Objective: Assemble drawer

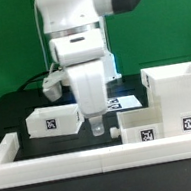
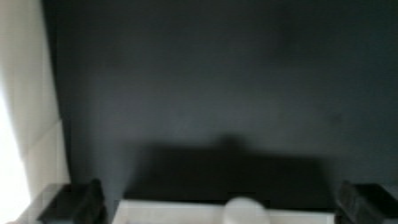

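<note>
The big white shell (image 1: 174, 92) stands at the exterior view's right. One small open-top tray (image 1: 53, 119) with a tag sits at the left. A second tray (image 1: 150, 127) sticks out of the shell's left side, with a small round knob (image 1: 113, 134) facing my gripper. My gripper (image 1: 98, 130) hangs low over the black table between the two trays, open and empty. In the wrist view my gripper (image 2: 222, 206) has its dark fingers (image 2: 79, 202) wide apart. A white edge with a rounded knob (image 2: 238, 212) shows between them, blurred.
A long low white rail (image 1: 85, 162) runs along the front and turns back at the left (image 1: 6, 150). The marker board (image 1: 123, 102) lies flat behind the gripper. A white strip (image 2: 18, 110) fills one side of the wrist view; I cannot tell what it is.
</note>
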Robot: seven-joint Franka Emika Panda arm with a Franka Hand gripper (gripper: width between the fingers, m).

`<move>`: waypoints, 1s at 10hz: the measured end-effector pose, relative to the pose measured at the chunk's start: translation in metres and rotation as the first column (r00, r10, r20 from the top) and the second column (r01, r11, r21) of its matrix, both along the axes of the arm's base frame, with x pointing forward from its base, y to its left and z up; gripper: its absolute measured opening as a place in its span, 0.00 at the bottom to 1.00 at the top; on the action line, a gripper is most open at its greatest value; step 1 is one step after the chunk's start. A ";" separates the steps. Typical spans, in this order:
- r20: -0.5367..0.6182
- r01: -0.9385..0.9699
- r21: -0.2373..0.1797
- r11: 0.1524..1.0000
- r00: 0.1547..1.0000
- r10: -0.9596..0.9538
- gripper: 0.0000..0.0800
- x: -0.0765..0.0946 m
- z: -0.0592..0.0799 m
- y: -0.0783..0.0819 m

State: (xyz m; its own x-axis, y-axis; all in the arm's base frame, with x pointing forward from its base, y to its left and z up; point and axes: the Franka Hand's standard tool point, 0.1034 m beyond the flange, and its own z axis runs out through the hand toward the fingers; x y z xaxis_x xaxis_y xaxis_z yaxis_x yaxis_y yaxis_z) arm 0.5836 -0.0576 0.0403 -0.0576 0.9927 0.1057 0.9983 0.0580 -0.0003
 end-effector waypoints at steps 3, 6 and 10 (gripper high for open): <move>-0.010 -0.030 0.085 0.996 0.999 0.031 0.81 -0.003 -0.009 0.000; -0.039 0.003 0.106 0.994 0.999 0.001 0.81 -0.008 -0.019 0.028; -0.050 0.046 0.111 0.993 0.998 -0.040 0.81 -0.008 -0.019 0.037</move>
State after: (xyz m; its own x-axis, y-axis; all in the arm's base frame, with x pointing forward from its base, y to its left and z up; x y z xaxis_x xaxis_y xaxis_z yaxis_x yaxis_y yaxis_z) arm 0.5752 -0.0205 0.0211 -0.0072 0.9760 0.2178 0.9989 0.0172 -0.0437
